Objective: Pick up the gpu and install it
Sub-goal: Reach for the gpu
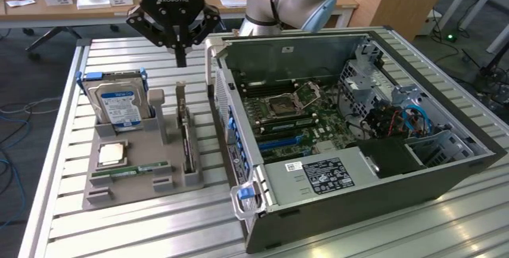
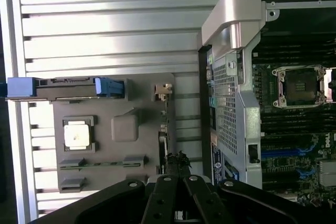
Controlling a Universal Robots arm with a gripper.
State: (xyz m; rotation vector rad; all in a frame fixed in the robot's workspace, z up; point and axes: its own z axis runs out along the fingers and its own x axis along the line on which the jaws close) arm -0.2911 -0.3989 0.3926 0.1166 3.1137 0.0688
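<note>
Both jaws pressed together, nothing between them, hanging above one end of the graphics card [image 1: 185, 133]. Card stands on edge in a slot of the grey holder [image 1: 119, 189], just beside the open computer case [image 1: 358, 174]. Hard drive [image 1: 119, 103] stands upright in the same holder. Holder sits on the slatted surface [image 1: 119, 228]. Risk: coming down shut, the tips would strike the card's thin top edge. A small sideways error would catch the case wall.

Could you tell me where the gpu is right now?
The gpu stands on edge in the grey tray, at its edge toward the exterior view's right, beside the open computer case, below the gripper.
</note>
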